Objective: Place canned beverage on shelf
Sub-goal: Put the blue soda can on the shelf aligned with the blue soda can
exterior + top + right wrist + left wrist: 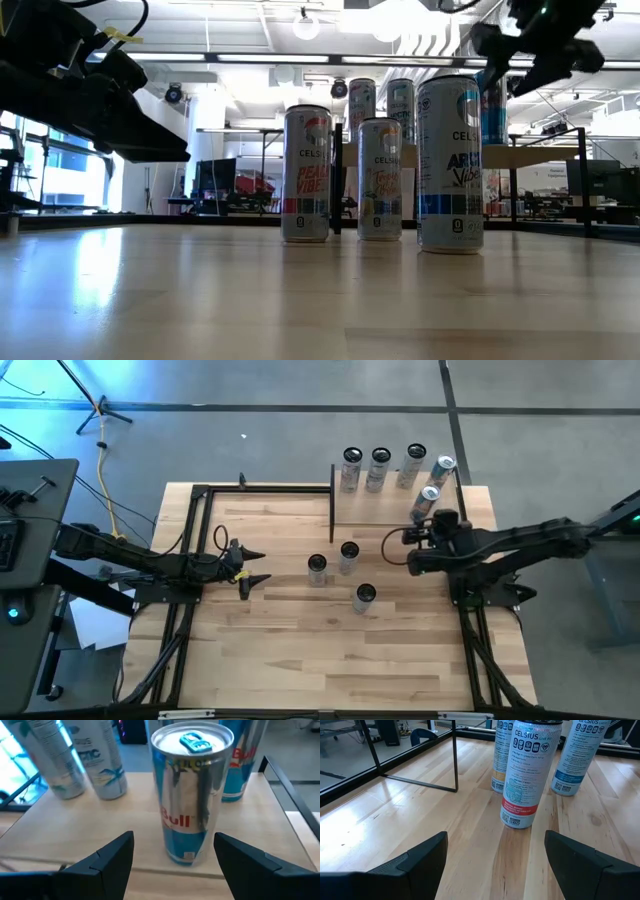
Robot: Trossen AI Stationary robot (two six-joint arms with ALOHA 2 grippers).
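Observation:
The shelf [385, 512] stands at the table's far right with several cans on its board [145, 820]. Nearest its front edge is a blue-and-silver Red Bull can [192, 795] [428, 503], upright on its base. My right gripper [174, 840] [420, 538] hovers open just in front of that can, touching nothing. Three Celsius cans [317, 569] [348, 556] [364, 596] stand upright on the tabletop. My left gripper [262, 567] [495, 837] waits open and low at the table's left, pointing at the nearest one [527, 775].
Thin black shelf posts [455, 755] [290, 790] rise from the table. A black frame [190, 560] runs along the table's edges. Bare wood lies across the near half of the table [330, 660]. In the low view the three table cans [450, 165] stand mid-table.

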